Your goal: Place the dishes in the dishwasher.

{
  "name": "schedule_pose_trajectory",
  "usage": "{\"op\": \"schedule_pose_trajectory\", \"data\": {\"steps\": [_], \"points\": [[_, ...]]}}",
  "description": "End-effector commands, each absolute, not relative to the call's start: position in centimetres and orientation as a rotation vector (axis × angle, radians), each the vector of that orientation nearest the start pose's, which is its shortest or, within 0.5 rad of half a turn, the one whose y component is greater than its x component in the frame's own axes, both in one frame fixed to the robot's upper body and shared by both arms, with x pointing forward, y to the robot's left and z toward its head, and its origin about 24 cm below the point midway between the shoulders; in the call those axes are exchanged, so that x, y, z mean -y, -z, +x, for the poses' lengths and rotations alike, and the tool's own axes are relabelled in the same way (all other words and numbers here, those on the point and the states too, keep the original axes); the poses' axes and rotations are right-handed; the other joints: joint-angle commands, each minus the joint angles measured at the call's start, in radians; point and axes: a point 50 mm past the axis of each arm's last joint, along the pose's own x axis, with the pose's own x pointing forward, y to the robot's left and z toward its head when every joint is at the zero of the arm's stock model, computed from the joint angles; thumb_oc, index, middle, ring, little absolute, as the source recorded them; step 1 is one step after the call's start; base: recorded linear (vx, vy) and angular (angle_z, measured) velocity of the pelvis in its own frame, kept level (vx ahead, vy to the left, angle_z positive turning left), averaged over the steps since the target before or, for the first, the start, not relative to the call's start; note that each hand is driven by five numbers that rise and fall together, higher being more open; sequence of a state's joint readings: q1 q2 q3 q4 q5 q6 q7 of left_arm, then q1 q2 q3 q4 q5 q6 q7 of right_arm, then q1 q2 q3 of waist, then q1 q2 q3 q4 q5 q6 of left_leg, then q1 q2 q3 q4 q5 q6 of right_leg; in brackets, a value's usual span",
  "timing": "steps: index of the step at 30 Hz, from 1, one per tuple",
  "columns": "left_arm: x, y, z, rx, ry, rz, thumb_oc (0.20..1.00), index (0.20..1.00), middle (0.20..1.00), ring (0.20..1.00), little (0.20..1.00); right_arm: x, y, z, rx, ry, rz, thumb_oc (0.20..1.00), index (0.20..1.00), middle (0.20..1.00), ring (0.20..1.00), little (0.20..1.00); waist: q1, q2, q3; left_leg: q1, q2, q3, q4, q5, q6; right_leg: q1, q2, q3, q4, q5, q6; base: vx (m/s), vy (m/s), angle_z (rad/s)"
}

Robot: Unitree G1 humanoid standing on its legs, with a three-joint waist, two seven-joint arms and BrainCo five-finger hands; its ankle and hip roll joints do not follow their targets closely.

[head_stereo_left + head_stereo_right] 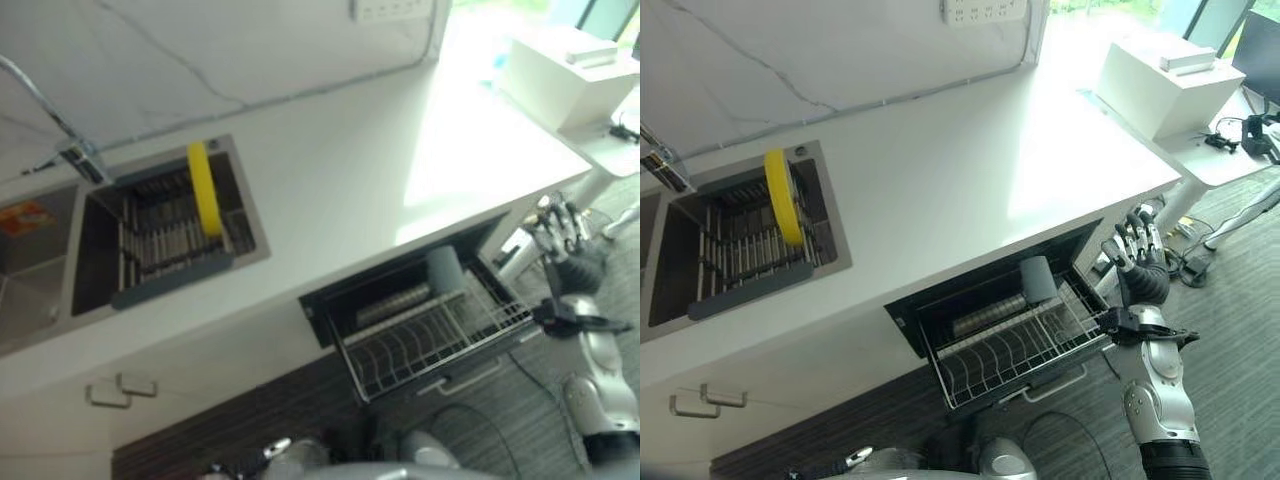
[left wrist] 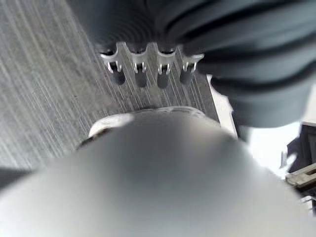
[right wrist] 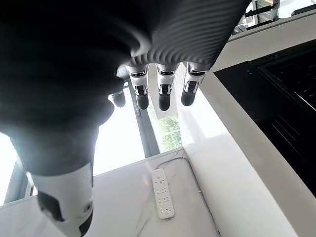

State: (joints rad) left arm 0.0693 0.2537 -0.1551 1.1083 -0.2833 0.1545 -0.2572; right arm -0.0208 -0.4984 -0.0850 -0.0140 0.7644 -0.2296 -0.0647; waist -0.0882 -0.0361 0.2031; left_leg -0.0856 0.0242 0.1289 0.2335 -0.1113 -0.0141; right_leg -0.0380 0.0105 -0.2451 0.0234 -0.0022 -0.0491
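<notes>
Currently, a yellow plate [image 1: 783,196] is seen standing on edge in the drying rack [image 1: 740,250] set inside the sink [image 1: 830,235], at the left end of the white countertop [image 1: 970,160]. A faucet [image 1: 60,135] is seen by the sink's far left corner. Below the counter edge, the dishwasher [image 1: 930,300] is seen open, with its wire rack [image 1: 1015,345] pulled out toward the floor. A grey cup [image 1: 1037,278] is seen standing in the back part of that rack, against the opening; the rest of the wire rack is seen bare of plates. The yellow plate is thus kept well apart from the dishwasher, on the far side of the counter.

The right hand [image 1: 1140,262] is held up just beside the right end of the pulled-out rack, near the counter's corner, with its fingers [image 3: 164,94] straight, slightly spread, and nothing held between them. In the left wrist view, the left hand [image 2: 148,69] is shown low over the striped grey floor [image 2: 44,84], its fingers relaxed, side by side, and open, holding nothing.

A white box [image 1: 1165,80] is seen on a separate table beyond the right end of the counter, and a white power strip [image 1: 985,10] is mounted on the marble wall behind.
</notes>
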Motion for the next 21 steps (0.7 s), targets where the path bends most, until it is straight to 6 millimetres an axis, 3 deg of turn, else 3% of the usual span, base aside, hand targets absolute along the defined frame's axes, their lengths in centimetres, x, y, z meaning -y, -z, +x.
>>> {"op": "schedule_pose_trajectory", "data": {"steps": [1, 3, 5, 6, 8, 9, 11, 12, 13, 14, 15, 17, 21], "points": [[-19.9, 16.9, 6.5, -1.355, 0.138, -0.125, 1.0, 1.0, 1.0, 1.0, 1.0, 26.1, -14.3, 25.9, 0.48, 0.073, 0.244, 1.0, 1.0, 1.0, 1.0, 1.0, 0.022, 0.0, -0.011, 0.073, 0.026, -0.005, -0.065, 0.005, -0.032, 0.079, -0.063, 0.054, -0.03, -0.056, 0.111, -0.02, 0.369, -0.87], [-19.5, 16.9, 6.6, -1.363, 0.179, -0.121, 1.0, 1.0, 1.0, 1.0, 1.0, 26.4, -14.8, 25.7, 0.488, 0.087, 0.242, 1.0, 1.0, 1.0, 1.0, 1.0, 0.004, 0.008, -0.013, 0.109, 0.05, 0.053, -0.121, -0.003, -0.04, 0.062, -0.101, 0.015, -0.045, -0.03, 0.139, -0.04, 0.383, -0.62], [-19.0, 16.9, 6.8, -1.358, 0.206, -0.086, 1.0, 1.0, 1.0, 1.0, 1.0, 26.4, -14.5, 25.1, 0.489, 0.102, 0.262, 1.0, 1.0, 1.0, 1.0, 1.0, -0.014, 0.013, -0.008, 0.14, 0.039, 0.05, -0.17, -0.005, -0.023, 0.029, -0.12, 0.048, -0.021, -0.016, 0.169, -0.09, 0.168, -0.36], [-19.0, 16.9, 6.9, -1.358, 0.204, -0.079, 1.0, 1.0, 1.0, 1.0, 1.0, 26.2, -14.5, 24.9, 0.494, 0.103, 0.278, 1.0, 1.0, 1.0, 1.0, 1.0, -0.022, 0.017, -0.005, 0.15, 0.038, 0.042, -0.193, 0.002, -0.012, 0.006, -0.117, 0.072, 0.028, -0.029, 0.174, -0.24, 0.028, -0.56], [-19.8, 16.6, 7.8, -1.346, 0.131, -0.095, 1.0, 1.0, 1.0, 1.0, 1.0, 25.2, -14.7, 24.9, 0.52, 0.072, 0.308, 1.0, 1.0, 1.0, 1.0, 1.0, 0.005, 0.034, -0.016, 0.13, 0.054, 0.105, -0.224, 0.032, 0.021, -0.022, -0.115, -0.001, 0.246, -0.11, 0.174, -0.42, -0.162, -0.64], [-19.9, 16.6, 8.0, -1.344, 0.123, -0.097, 1.0, 1.0, 1.0, 1.0, 1.0, 25.1, -14.7, 25.0, 0.52, 0.071, 0.311, 1.0, 1.0, 1.0, 1.0, 1.0, 0.007, 0.033, -0.018, 0.126, 0.053, 0.104, -0.222, 0.033, 0.023, -0.023, -0.117, -0.001, 0.244, -0.11, 0.173, -0.43, -0.383, -0.68], [-20.7, 16.3, 9.1, -1.328, 0.048, -0.135, 1.0, 1.0, 1.0, 1.0, 1.0, 24.4, -14.0, 25.7, 0.486, 0.063, 0.312, 1.0, 1.0, 1.0, 1.0, 1.0, 0.014, 0.023, -0.004, 0.068, 0.08, 0.155, -0.1, 0.014, 0.002, 0.036, -0.118, -0.043, 0.166, -0.153, 0.129, -0.28, -0.304, -0.34], [-20.7, 16.5, 8.5, -1.322, 0.071, -0.105, 1.0, 1.0, 1.0, 1.0, 1.0, 24.5, -14.6, 25.9, 0.51, 0.069, 0.252, 1.0, 1.0, 1.0, 1.0, 1.0, 0.021, 0.015, 0.021, -0.01, 0.096, 0.08, 0.053, 0.014, -0.029, 0.069, -0.108, -0.009, 0.132, -0.155, 0.103, -0.2, 0.008, 0.07], [-20.7, 16.5, 8.2, -1.325, 0.055, -0.161, 1.0, 1.0, 1.0, 1.0, 1.0, 24.6, -14.9, 26.3, 0.518, 0.054, 0.237, 1.0, 1.0, 1.0, 1.0, 1.0, 0.03, 0.019, 0.026, -0.008, 0.091, 0.034, 0.038, 0.018, -0.031, 0.071, -0.103, 0.019, 0.128, -0.153, 0.103, -0.16, 0.17, 0.08], [-20.8, 16.5, 7.9, -1.329, 0.073, -0.155, 1.0, 1.0, 1.0, 1.0, 1.0, 25.1, -15.3, 26.3, 0.523, 0.064, 0.222, 1.0, 1.0, 1.0, 1.0, 1.0, 0.015, 0.033, 0.024, 0.009, 0.149, 0.101, -0.025, 0.062, -0.05, 0.087, -0.105, -0.005, 0.125, -0.163, 0.099, 0.01, 0.3, -0.28], [-20.9, 16.5, 8.0, -1.332, 0.097, -0.146, 1.0, 1.0, 1.0, 1.0, 1.0, 25.7, -15.6, 26.0, 0.529, 0.087, 0.217, 1.0, 1.0, 1.0, 1.0, 1.0, -0.005, 0.035, 0.017, 0.029, 0.189, 0.16, -0.061, 0.065, -0.066, 0.104, -0.114, -0.024, 0.118, -0.177, 0.103, 0.06, 0.285, -0.28], [-20.5, 16.5, 8.2, -1.355, 0.17, -0.099, 1.0, 1.0, 1.0, 1.0, 1.0, 26.5, -15.7, 25.5, 0.533, 0.1, 0.216, 1.0, 1.0, 1.0, 1.0, 1.0, -0.019, 0.039, 0.008, 0.044, 0.199, 0.174, -0.127, 0.104, -0.076, 0.114, -0.131, -0.046, 0.092, -0.152, 0.111, -0.01, 0.237, 0.3], [-19.9, 16.6, 8.2, -1.369, 0.191, -0.1, 1.0, 1.0, 1.0, 1.0, 1.0, 26.3, -15.3, 25.1, 0.506, 0.065, 0.204, 1.0, 1.0, 1.0, 1.0, 1.0, -0.027, 0.047, -0.014, 0.092, 0.184, 0.175, -0.209, 0.12, -0.088, 0.114, -0.16, -0.068, 0.058, -0.124, 0.139, 0.04, 0.195, 0.27]]}}
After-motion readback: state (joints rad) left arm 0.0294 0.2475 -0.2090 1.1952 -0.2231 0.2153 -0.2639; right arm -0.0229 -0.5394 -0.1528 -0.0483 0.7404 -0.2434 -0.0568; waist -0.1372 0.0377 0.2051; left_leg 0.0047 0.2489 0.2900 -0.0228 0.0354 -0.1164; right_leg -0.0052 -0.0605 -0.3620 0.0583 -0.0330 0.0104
